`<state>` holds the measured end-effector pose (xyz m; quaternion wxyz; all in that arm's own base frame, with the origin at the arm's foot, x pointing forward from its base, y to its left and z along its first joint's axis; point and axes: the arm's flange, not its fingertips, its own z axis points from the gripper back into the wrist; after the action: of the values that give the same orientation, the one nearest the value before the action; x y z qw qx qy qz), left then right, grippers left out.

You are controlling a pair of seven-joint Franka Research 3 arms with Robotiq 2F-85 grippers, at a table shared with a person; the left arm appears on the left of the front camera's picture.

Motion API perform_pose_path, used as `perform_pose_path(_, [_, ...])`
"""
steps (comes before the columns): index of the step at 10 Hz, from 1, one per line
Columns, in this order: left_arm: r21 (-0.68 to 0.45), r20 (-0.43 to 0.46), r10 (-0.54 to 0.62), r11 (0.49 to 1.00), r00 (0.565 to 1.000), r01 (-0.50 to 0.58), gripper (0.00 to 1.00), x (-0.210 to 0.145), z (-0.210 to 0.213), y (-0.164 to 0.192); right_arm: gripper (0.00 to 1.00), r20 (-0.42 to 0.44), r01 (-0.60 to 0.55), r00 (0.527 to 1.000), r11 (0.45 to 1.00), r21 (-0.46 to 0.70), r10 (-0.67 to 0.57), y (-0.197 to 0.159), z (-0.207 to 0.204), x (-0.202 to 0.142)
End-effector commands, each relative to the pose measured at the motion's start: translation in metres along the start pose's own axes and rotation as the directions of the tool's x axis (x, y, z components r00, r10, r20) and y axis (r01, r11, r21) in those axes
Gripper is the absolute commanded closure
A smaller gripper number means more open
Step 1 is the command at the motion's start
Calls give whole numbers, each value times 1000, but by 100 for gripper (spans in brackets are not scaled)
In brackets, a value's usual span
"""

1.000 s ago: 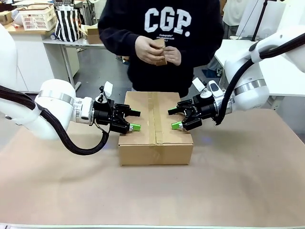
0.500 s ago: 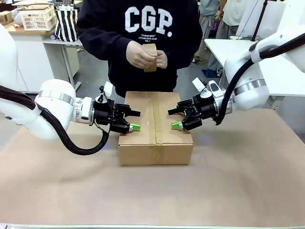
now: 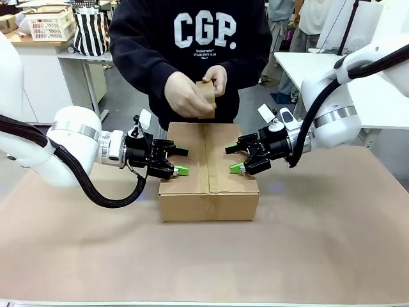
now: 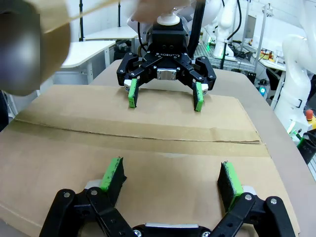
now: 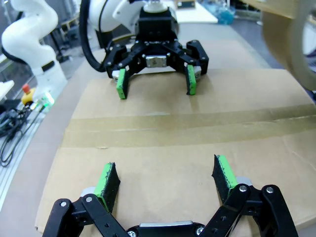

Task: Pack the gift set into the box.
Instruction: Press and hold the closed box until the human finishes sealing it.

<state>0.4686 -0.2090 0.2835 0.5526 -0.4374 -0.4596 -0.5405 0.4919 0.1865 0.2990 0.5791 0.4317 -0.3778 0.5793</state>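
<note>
- Box (image 3: 209, 171) sits mid-worktop (image 3: 319, 243), flaps closed, a strip of tape running along the centre seam from 12 to 6 o'clock.
- Left end effector (image 3: 180, 161) hovers at the box's 9 o'clock edge with its jaws spread wide and nothing in them; the wrist view shows the green pads (image 4: 113, 174) just above the top flap.
- Right end effector (image 3: 232, 159) mirrors it at 3 o'clock, also splayed and empty.
- The person's hands (image 3: 192, 93) work a roll of brown tape (image 3: 206, 97) above the 12 o'clock edge.
- My read: this is the sealing step, and the arms do best by steadying the flaps from both sides, pressing evenly and low, well clear of the seam so the tape can run.
- Risk as I judge it: uneven pressure could skew the box or bow a flap.
- The box looks plain brown corrugated, wider than tall, corners crisp, top flat.
- No gift set items are in view.
</note>
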Motion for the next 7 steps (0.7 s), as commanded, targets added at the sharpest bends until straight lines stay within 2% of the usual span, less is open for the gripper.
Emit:
perform_pose_path(1, [5,3,-4,1000,1000,4,0,-6,0,0,0,-6,2,1000,1000,-2,-2,0,-1,-2])
perform_pose_path(7, [5,3,-4,1000,1000,4,0,-6,0,0,0,-6,2,1000,1000,-2,-2,0,-1,-2])
